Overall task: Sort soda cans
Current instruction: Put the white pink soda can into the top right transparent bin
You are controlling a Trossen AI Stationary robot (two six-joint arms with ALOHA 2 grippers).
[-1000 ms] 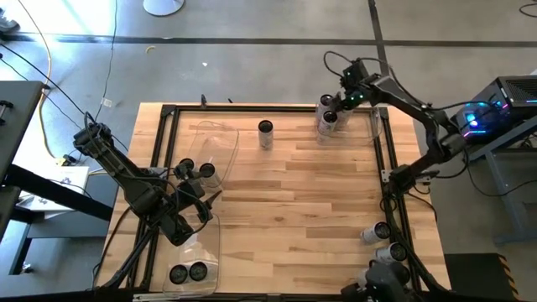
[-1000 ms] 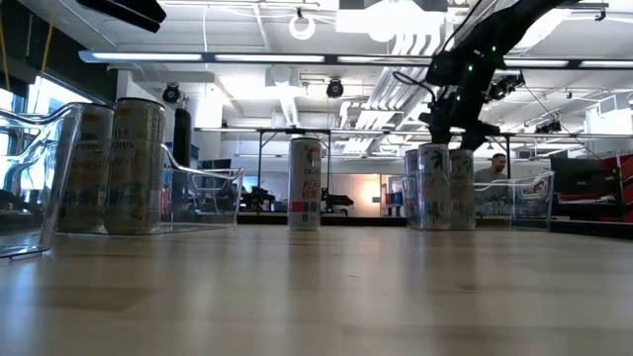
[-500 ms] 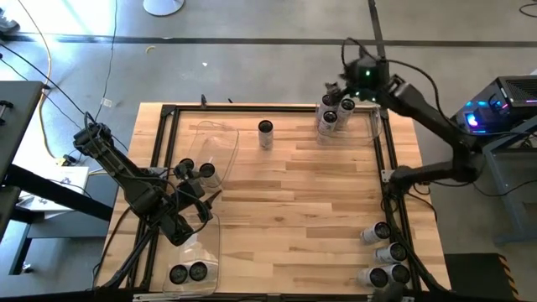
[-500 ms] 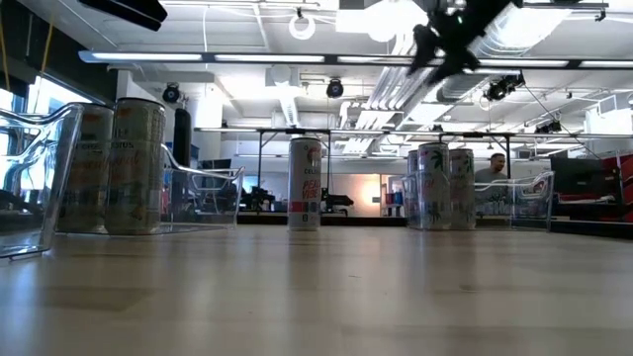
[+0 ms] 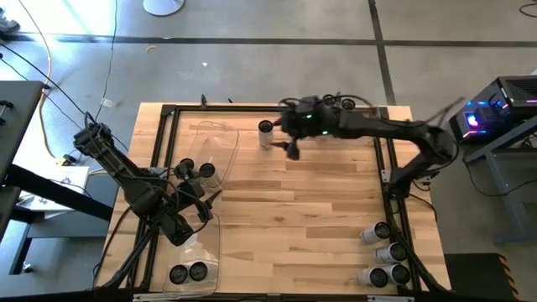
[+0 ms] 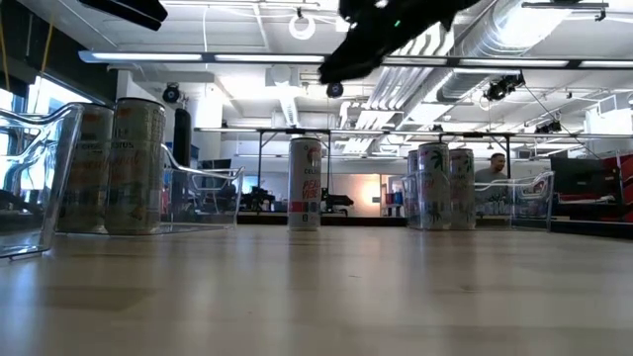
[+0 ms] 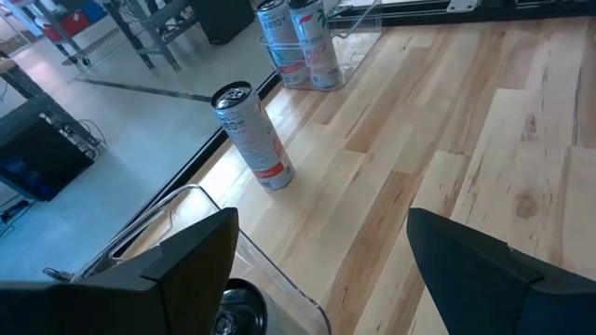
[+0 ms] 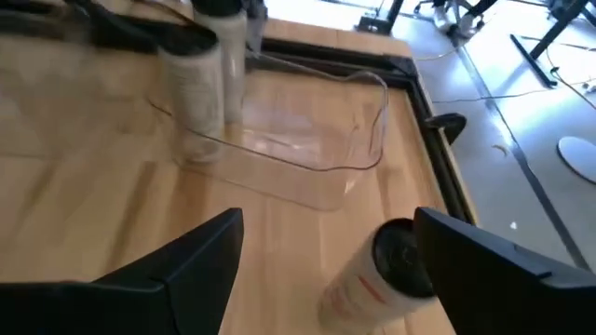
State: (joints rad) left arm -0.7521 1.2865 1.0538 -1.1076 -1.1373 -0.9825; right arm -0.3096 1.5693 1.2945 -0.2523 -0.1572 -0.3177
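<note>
Nearest the camera end of the table [image 5: 294,210], four soda cans [image 5: 383,252] lay at its right edge. The left gripper [image 5: 191,200] hung over the left-side clear bin [image 5: 220,143], fingers spread, holding nothing. Farther off, the right gripper [image 5: 288,138] hovered wide open and empty just beside the lone can [image 5: 265,132] near the table's far edge

This is an open-plan robotics lab or workshop. Exposed silver ducts [image 6: 554,25] and strip lights [image 6: 198,56] run across a bare industrial ceiling, with desks and monitors [image 6: 579,178] behind, where a person [image 6: 497,165] sits. The wooden workbench [image 5: 294,218] stands on polished concrete floor [image 5: 252,59] with loose cables [image 5: 50,59] (one yellow) and lit electronics [image 5: 495,105] beside it.
</note>
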